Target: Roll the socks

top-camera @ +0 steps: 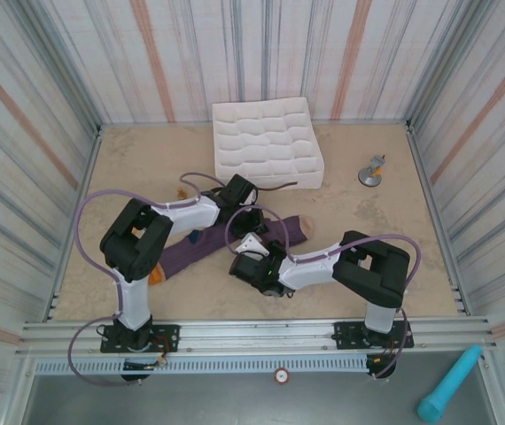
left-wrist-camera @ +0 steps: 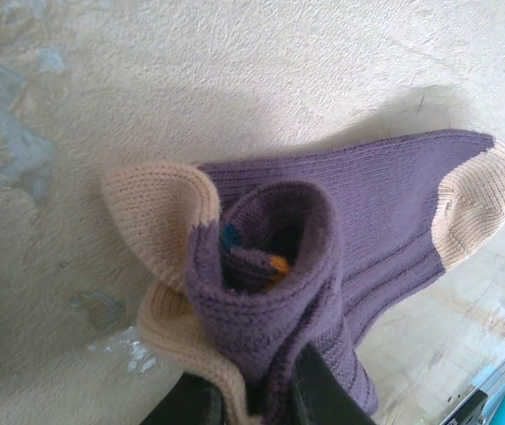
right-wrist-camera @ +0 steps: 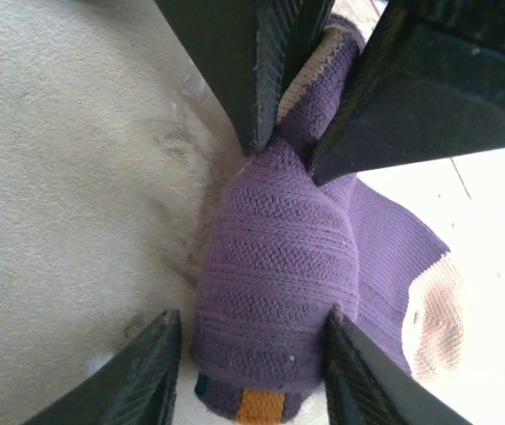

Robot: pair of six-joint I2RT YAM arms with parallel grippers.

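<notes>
The left gripper [right-wrist-camera: 288,155] clamps the purple socks [right-wrist-camera: 279,266] at twelve o'clock of their roll, while the right gripper [right-wrist-camera: 252,314] straddles it, jaws apart.

Lab test cell: striped walls [top-camera: 323,53] enclose an aluminium-railed table [top-camera: 394,239].

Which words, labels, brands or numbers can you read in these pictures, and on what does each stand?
None can be read.
The purple socks carry only knit stripes and an orange band, no lettering.
The white fabric box is blank.
The small round red-and-white mark at the near edge of the top view is too small to make out.
</notes>
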